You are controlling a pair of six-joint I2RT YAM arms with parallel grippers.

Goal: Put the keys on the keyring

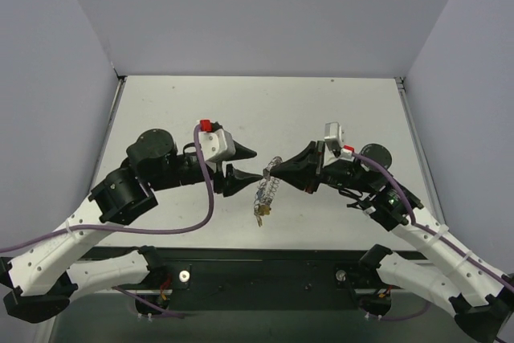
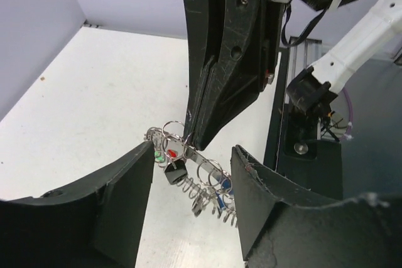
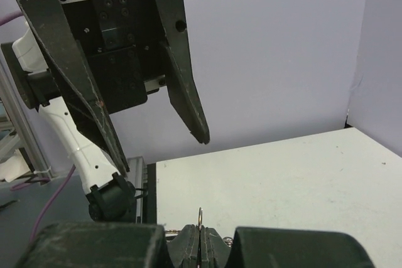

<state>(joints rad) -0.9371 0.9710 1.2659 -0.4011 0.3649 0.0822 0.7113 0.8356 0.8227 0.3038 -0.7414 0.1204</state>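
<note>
Keyring (image 1: 269, 186) hangs between the two grippers over the near middle of the white table (image 1: 241, 110), its coiled wire rim trailing from the pinch point toward the near edge. A gold-yellow tag (image 1: 261, 214) dangles at its low end; whether that end touches the table cannot be told. In the left wrist view, small keys (image 2: 172, 154) sit along the wire, with green and red heads side by side near the top and a blue one lower down among the coils.

The right gripper (image 1: 275, 169) has its fingers pressed together on the top of the keyring. Its own camera shows the closed fingertips (image 3: 196, 243) with a thin sliver of metal standing up from between them.

The left gripper (image 1: 257, 165) faces it from the other side with its jaws spread wide. Both fingers are still short of the keyring, and neither is seen touching the wire.
</note>
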